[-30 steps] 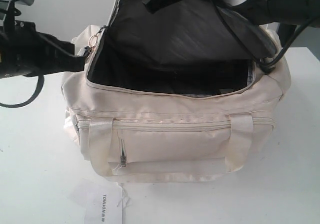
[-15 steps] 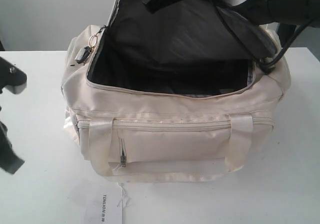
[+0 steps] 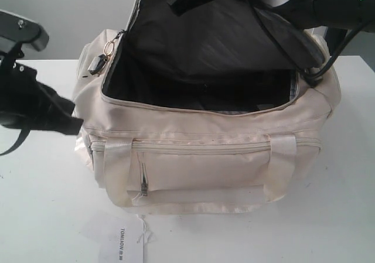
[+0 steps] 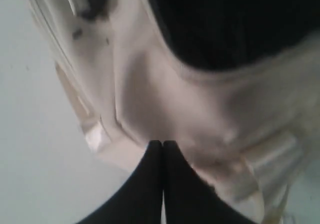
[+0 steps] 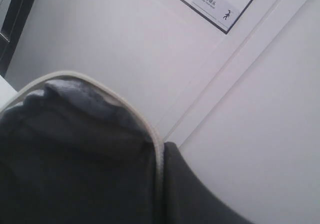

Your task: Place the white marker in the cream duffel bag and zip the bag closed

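Exterior view: duffel (image 3: 205,157) open, dk lining (image 3: 205,58)

**Item 1.** Paper tag (image 3: 120,242), white, lying flat on the table (image 3: 47,204) just in front of the cream duffel bag (image 3: 205,169).
- It carries the brand word "TONLION" in dark capitals, which runs along the tag and reads sideways in the exterior view.
- A small dark mark follows the word, too small to read.

**Item 2.** Wall sign (image 5: 215,4), a white panel with a thin dark border, seen in the right wrist view.
- It has one line of small dark characters with a finer line beneath, both too small to read.
- Beside them is a small dark figure pictogram (image 5: 227,15).
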`<act>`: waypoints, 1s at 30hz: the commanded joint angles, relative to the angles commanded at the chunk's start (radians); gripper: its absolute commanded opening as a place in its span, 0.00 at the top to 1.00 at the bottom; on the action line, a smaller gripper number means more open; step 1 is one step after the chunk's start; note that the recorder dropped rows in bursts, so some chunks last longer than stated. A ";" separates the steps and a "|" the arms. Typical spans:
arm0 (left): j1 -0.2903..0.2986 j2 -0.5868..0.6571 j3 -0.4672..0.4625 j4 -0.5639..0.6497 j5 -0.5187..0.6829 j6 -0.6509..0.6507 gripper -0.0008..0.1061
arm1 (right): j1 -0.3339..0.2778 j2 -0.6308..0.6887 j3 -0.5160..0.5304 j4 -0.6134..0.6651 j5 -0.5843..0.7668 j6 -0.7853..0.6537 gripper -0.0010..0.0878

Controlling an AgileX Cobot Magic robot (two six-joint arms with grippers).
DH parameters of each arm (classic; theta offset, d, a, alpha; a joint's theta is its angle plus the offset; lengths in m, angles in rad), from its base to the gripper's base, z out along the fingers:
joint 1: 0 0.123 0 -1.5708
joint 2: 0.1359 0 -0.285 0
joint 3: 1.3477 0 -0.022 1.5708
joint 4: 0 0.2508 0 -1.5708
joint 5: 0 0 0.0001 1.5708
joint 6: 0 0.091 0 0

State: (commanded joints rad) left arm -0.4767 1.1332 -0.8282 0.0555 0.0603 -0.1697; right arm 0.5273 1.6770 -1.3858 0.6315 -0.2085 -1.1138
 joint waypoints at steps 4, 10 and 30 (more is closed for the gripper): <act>0.107 0.038 -0.061 -0.003 0.029 -0.092 0.99 | 0.000 0.000 0.000 0.000 0.000 0.000 0.99; 0.197 0.178 -0.245 -0.003 0.225 -0.051 0.66 | 0.000 0.000 0.000 0.000 0.002 0.000 0.99; 0.200 0.614 -0.773 -0.173 0.537 0.012 0.43 | 0.000 0.000 0.000 0.000 0.002 0.015 0.99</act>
State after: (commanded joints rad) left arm -0.2771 1.7474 -1.6011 -0.1175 0.5971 -0.1578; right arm 0.5273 1.6770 -1.3858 0.6315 -0.2067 -1.0990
